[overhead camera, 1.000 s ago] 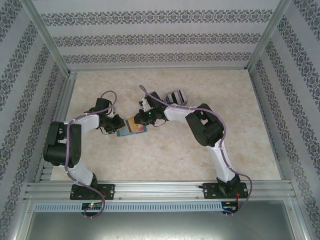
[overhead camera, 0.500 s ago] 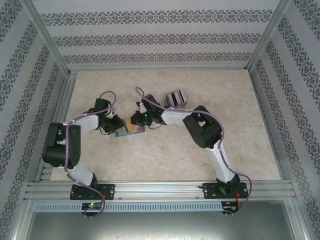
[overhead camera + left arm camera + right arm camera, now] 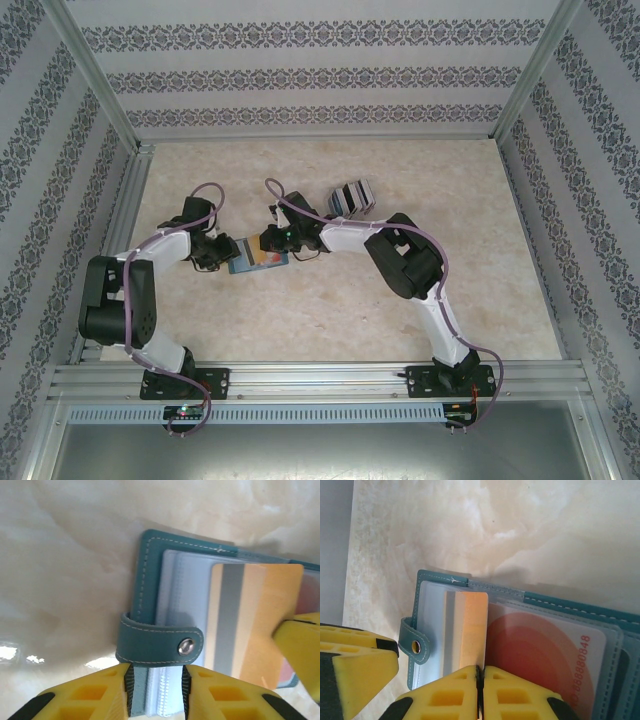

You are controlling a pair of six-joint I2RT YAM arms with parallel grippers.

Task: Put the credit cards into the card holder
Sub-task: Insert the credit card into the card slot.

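Note:
The teal card holder [image 3: 252, 262] lies open on the table between both grippers, its clear sleeves up. In the left wrist view the left gripper [image 3: 157, 690] straddles the holder's [image 3: 145, 580] edge just below the snap tab [image 3: 160, 640]. Its jaws are open: one pad is against the cover, the other a little off the sleeves. My right gripper [image 3: 480, 672] is shut on a tan credit card [image 3: 470, 630] with a grey stripe, tilted over the left sleeves. A red-circled card [image 3: 540, 660] sits in a sleeve. More credit cards [image 3: 350, 194] stand at the back.
Aluminium rails [image 3: 120, 215] and patterned walls box the marble table [image 3: 480, 250] in on three sides. The left gripper's yellow finger [image 3: 355, 670] shows beside the holder's snap tab in the right wrist view. Bare table lies to the right and front.
The left gripper's jaws have widened on the holder's edge. The right gripper, the tan card and the holder have shifted a little to the left.

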